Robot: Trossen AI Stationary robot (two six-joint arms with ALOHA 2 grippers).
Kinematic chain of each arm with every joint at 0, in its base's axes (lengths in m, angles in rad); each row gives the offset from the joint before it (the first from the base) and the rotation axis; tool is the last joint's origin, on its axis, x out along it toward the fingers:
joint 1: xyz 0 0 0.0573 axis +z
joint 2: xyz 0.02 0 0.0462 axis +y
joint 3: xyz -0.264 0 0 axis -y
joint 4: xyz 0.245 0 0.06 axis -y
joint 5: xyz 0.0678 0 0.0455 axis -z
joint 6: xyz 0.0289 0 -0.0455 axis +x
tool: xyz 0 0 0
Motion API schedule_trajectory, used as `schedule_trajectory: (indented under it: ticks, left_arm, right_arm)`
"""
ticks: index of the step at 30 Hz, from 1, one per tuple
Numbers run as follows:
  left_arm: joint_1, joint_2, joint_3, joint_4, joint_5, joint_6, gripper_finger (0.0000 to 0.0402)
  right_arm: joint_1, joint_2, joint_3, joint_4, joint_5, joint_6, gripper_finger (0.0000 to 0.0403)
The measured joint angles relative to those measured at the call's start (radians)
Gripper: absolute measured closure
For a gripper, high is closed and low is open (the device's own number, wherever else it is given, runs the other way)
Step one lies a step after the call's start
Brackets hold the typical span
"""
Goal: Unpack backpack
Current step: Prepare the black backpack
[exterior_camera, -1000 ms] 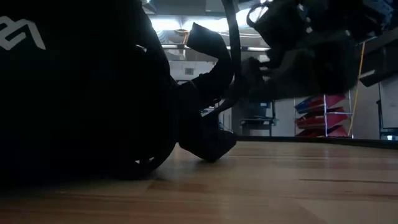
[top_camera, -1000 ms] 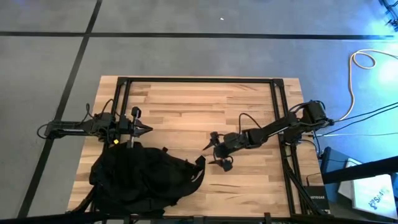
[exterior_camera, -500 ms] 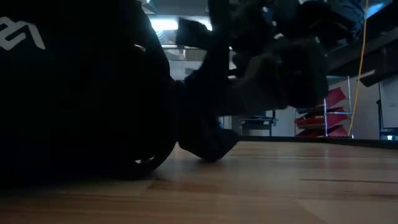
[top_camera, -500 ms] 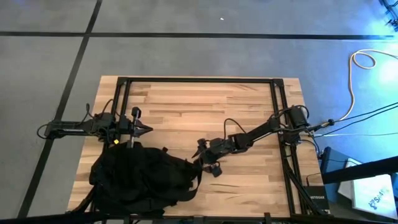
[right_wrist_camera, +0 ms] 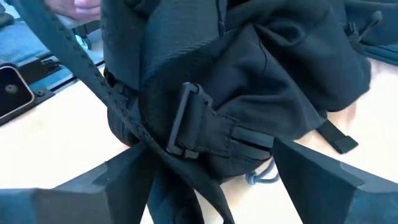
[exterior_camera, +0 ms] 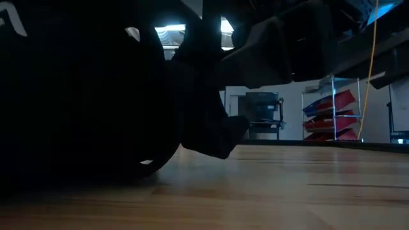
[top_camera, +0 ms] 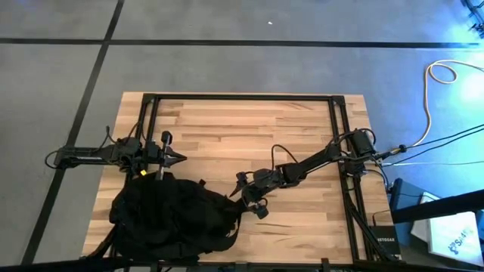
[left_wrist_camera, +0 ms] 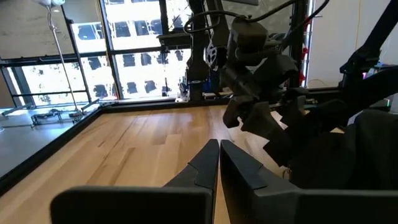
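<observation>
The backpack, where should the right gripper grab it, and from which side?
Probably the strap end with the plastic buckle on the backpack, on the side facing the right gripper. It sticks out from the soft bulk, narrow enough for the open fingers, which already flank it. Come in level from the table's middle. The left gripper waits shut behind the bag.

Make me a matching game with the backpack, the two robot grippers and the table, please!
Things:
1. backpack
2. left gripper
3. right gripper
4. table

States:
A. open, at the bag's strap and buckle
B. light striped wood
C. black, slumped at the table's near left corner
D. shut, holding nothing, just above the bag

Pairs: 1-C, 2-D, 3-A, 4-B
</observation>
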Motion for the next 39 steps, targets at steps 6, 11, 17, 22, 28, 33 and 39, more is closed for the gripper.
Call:
schedule_trajectory:
  ticks: [6, 11, 17, 22, 28, 33, 39]
  left_arm:
    - [0.0, 0.0, 0.0, -0.002, 0.0, 0.0, 0.0402]
    - [0.0, 0.0, 0.0, -0.003, 0.0, 0.0, 0.0402]
    - [0.0, 0.0, 0.0, -0.004, 0.0, 0.0, 0.0402]
    - [0.0, 0.0, 0.0, -0.004, 0.0, 0.0, 0.0402]
    - [0.0, 0.0, 0.0, -0.005, 0.0, 0.0, 0.0402]
    - [0.0, 0.0, 0.0, -0.005, 0.0, 0.0, 0.0402]
    - [0.0, 0.0, 0.0, -0.004, 0.0, 0.0, 0.0402]
  right_arm:
    - [0.005, 0.0, 0.0, 0.008, 0.003, 0.001, 0.0125]
    - [0.005, 0.0, 0.0, 0.014, 0.005, 0.001, 0.0185]
    - [0.005, 0.0, 0.0, 0.015, 0.01, 0.001, 0.027]
    - [0.005, -0.011, 0.0, 0.049, -0.006, 0.001, 0.0335]
    - [0.004, -0.019, 0.0, 0.053, -0.012, 0.001, 0.0393]
    - [0.004, -0.03, 0.0, 0.052, -0.011, 0.022, 0.0394]
    - [0.004, -0.126, 0.0, -0.073, 0.015, 0.032, 0.0392]
